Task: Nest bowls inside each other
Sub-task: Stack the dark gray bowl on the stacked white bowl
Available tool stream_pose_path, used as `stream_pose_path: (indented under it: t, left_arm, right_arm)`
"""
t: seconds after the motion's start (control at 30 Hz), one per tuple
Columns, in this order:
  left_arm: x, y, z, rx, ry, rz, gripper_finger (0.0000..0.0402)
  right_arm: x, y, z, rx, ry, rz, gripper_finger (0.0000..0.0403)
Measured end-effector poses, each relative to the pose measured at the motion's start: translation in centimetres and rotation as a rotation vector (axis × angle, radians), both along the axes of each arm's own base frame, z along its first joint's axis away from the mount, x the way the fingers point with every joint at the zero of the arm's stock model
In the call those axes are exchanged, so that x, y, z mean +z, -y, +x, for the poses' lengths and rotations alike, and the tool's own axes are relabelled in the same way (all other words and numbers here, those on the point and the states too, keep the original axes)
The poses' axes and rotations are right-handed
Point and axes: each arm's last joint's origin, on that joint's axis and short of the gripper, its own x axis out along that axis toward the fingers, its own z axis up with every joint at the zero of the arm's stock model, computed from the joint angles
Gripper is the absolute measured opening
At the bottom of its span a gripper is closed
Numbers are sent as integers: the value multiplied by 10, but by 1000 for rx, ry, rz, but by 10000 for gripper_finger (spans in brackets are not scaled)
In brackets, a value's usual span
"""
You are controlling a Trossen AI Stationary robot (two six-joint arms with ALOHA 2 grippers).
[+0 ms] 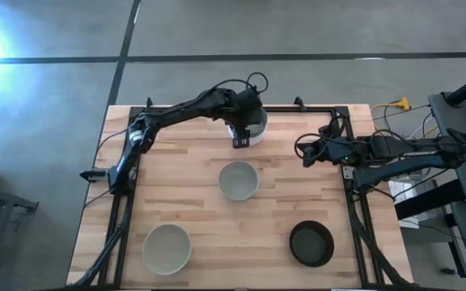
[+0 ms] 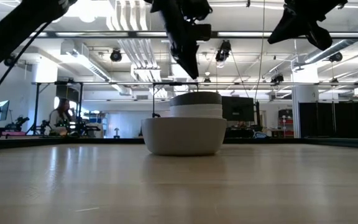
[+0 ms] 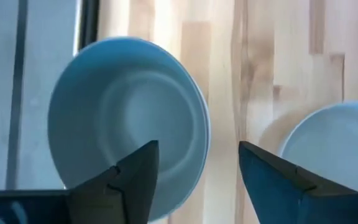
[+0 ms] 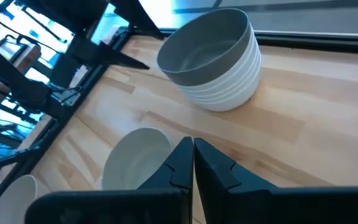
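Note:
A stack of nested bowls (image 1: pixel 259 123) stands near the table's far edge, a grey bowl on top of several white ones (image 4: pixel 213 59). My left gripper (image 1: pixel 240 139) hovers open just above the stack's near rim (image 3: pixel 197 146), touching nothing (image 2: pixel 191 65). A pale bowl (image 1: pixel 239 180) rests on its base mid-table (image 2: pixel 184 135). A white bowl (image 1: pixel 167 248) sits near the near left corner. A black bowl (image 1: pixel 311 243) sits at the near right. My right gripper (image 1: pixel 306 151) waits shut (image 4: pixel 193 149), raised over the table's right side.
A black metal frame (image 1: pixel 314 108) runs along the table's far and side edges. Cables (image 1: pixel 395 113) and equipment lie past the right edge. Bare wood shows between the three single bowls and along the left side.

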Motion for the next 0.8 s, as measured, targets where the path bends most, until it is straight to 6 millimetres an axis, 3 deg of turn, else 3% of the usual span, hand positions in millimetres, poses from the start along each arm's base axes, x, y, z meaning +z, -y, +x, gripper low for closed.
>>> stream_pose_path:
  t: [0.17, 0.4, 0.57, 0.8]
  left_arm:
    - [-5, -1, 5, 31, 34, -22, 171]
    - [-13, -4, 13, 28, 75, -17, 17]
    - [-15, -6, 17, 42, 106, 2, 13]
    - [-39, -6, 19, 58, 71, -19, 2]
  right_arm:
    - [-3, 0, 4, 1, -18, -3, 9]
    - [-7, -1, 11, 2, -46, 3, 9]
    - [-9, -1, 13, 4, -57, 4, 9]
    - [-9, -1, 13, 4, -58, 4, 9]
